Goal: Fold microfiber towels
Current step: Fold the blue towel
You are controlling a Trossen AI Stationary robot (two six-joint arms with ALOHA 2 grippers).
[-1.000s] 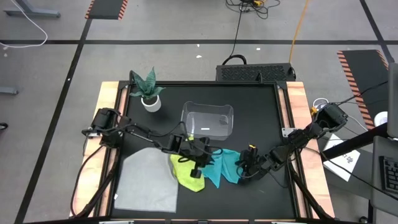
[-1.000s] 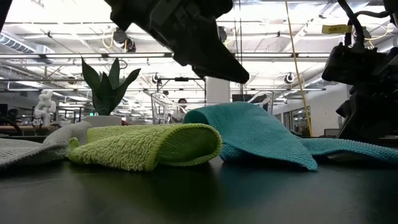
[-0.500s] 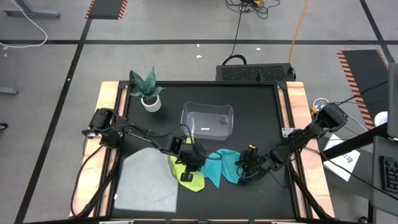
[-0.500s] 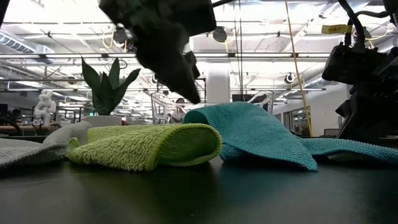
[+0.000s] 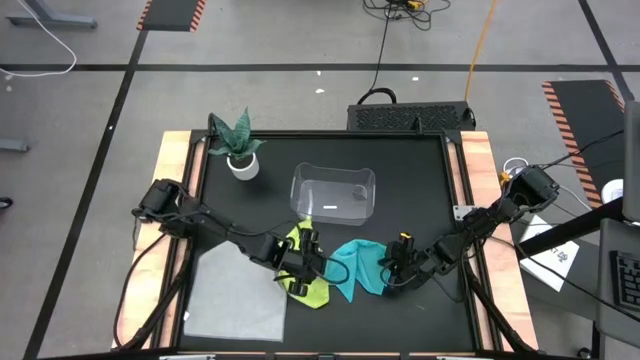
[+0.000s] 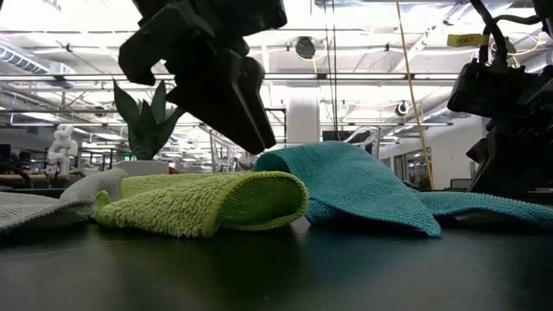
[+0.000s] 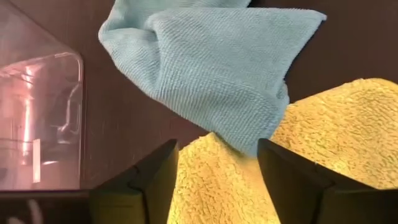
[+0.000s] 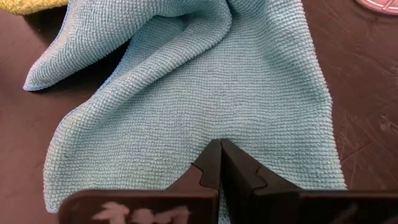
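The left tool (image 5: 300, 268) is hovering over the yellow-green towel (image 5: 305, 283) with its fingers (image 7: 155, 180) spread and nothing between them. The right tool (image 5: 398, 262) is resting on the teal towel (image 5: 357, 264) with its fingers pressed together; whether they are pinching a fold of it cannot be told.

All three towels are lying on the black counter (image 5: 420, 175): the grey towel (image 5: 235, 295) is spread flat at the left front, the yellow-green one is bunched just beside it, and the teal one is crumpled and lapping over the yellow-green edge in the left wrist view.

Handling — these cloths are looking light, limp and grippy (no stiffness to hold a crease), so a corner or hem is likely the best hold, and the overlap may be dragging one towel along with the other.

Room — the clear bin (image 5: 334, 192) and potted plant (image 5: 238, 148) are standing well behind; open counter is lying to the right and along the front edge, which sits near the towels.
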